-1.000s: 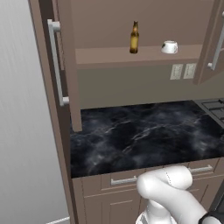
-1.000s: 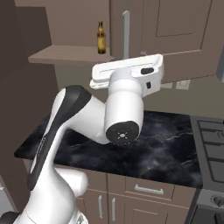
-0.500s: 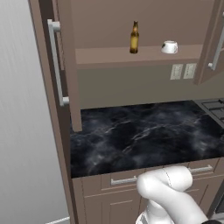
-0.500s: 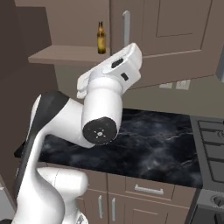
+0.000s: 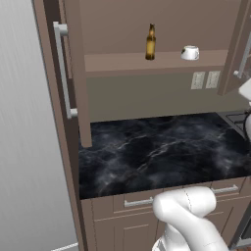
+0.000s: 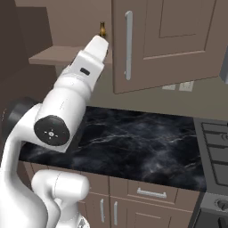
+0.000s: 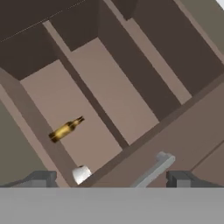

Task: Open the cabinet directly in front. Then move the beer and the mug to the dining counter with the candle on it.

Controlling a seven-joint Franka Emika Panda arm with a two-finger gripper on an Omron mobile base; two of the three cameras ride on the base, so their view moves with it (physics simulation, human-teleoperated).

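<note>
The arm [image 6: 67, 107] is swinging up toward the open cabinet [image 5: 68, 78], no longer lying level. The gripper [image 7: 111, 178] is pointing in, jaws released and empty. The beer [image 5: 150, 42] is standing on the shelf, the mug [image 5: 190, 52] at its 3 o'clock.

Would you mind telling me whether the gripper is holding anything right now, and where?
Nothing is held: the gripper is open, facing the amber-brown glass bottle on its shelf.

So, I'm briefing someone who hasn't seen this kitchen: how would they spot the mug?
Look at the open wall cabinet above the black marble worktop. On its lowest shelf stand two things; the mug is the squat white one on the right, beside the taller amber beer.
</note>
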